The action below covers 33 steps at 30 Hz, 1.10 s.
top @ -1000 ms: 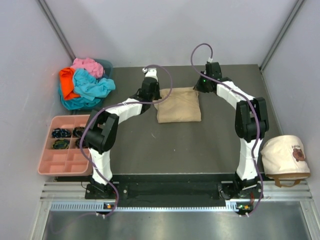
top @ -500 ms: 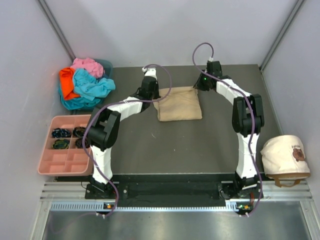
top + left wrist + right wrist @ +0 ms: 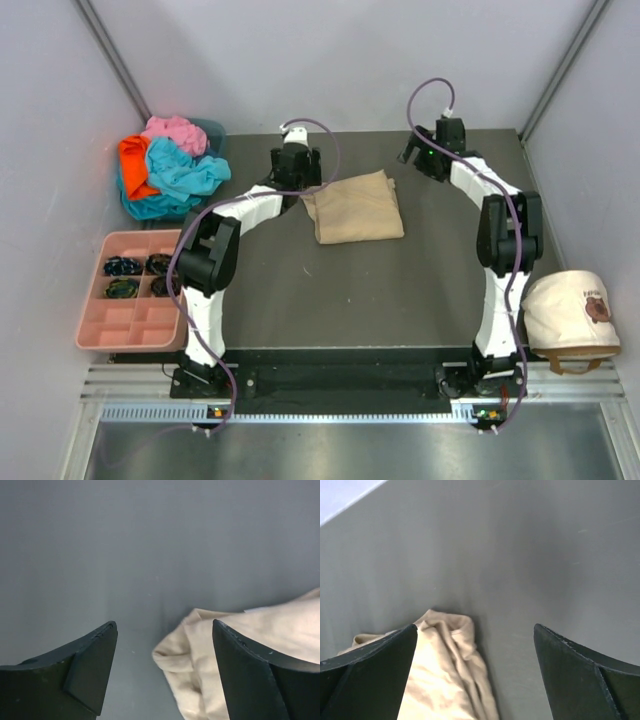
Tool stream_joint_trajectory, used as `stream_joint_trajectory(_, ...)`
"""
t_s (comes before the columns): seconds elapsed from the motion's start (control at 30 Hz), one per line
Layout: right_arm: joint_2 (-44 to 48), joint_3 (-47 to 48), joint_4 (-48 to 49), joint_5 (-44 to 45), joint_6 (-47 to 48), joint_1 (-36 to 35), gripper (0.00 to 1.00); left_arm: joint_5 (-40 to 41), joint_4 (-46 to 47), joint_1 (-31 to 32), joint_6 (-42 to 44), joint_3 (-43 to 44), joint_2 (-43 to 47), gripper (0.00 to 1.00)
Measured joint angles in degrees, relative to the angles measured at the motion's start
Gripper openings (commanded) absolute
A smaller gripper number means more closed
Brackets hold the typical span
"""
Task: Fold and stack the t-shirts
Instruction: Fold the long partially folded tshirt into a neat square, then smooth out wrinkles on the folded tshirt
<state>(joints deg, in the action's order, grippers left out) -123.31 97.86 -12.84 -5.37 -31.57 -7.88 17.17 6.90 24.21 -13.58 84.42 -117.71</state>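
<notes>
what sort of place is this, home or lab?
Likely a lab test cell: bare grey walls box in the table; left arm and right arm bolted to a metal rail; tan t-shirt as prop.

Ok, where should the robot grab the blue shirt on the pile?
Probably the bunched flap sticking out at the right edge of the turquoise shirt. It lies on top, beside the orange shirt, so the left end effector could pinch it from above.
</notes>
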Motion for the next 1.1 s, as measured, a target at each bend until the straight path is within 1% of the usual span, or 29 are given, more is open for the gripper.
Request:
stream_joint_trajectory(0.17,6.45,-6.19,1.88,1.42,0.52,1.44,0.99,2.62,-1.20,-0.81,1.70,1.25,0.59,0.84)
stream_joint_trajectory(0.27,9.77,-8.87,2.69,0.02,1.14,1.29,0.99,1.36,-1.38,-1.36,1.68,-0.81,2.95,0.85)
stream_joint_trajectory(0.4,11.63,-10.23,5.20,-6.91,1.64,1.29,0.99,-4.22,-0.74,-1.79,-0.07,-4.79,7.72,0.85)
stream_joint_trajectory(0.5,11.65,-11.39,8.68,-15.41,0.94,1.29,0.99,-10.75,2.54,-1.77,-3.10,-8.17,10.51,0.83)
stream_joint_trajectory(0.53,11.45,-11.67,9.81,-18.29,0.44,1.29,0.99,-13.44,3.98,-1.68,-4.50,-9.33,11.06,0.80)
stream_joint_trajectory(0.6,10.64,-11.69,12.39,-23.54,-0.98,1.27,0.99,-18.25,6.69,-1.38,-7.61,-11.17,11.30,0.79)
stream_joint_trajectory(0.7,9.38,-11.61,14.36,-28.26,-2.21,1.25,0.99,-23.85,9.53,0.00,-11.08,-13.70,11.26,0.75)
stream_joint_trajectory(0.9,6.56,-10.43,13.99,-32.26,-3.15,1.25,0.99,-29.20,13.77,5.29,-14.78,-17.42,10.84,0.72)
stream_joint_trajectory(1.1,4.50,-8.46,13.27,-33.66,-3.37,1.25,0.99,-30.67,16.76,9.22,-17.29,-23.54,10.73,0.71)
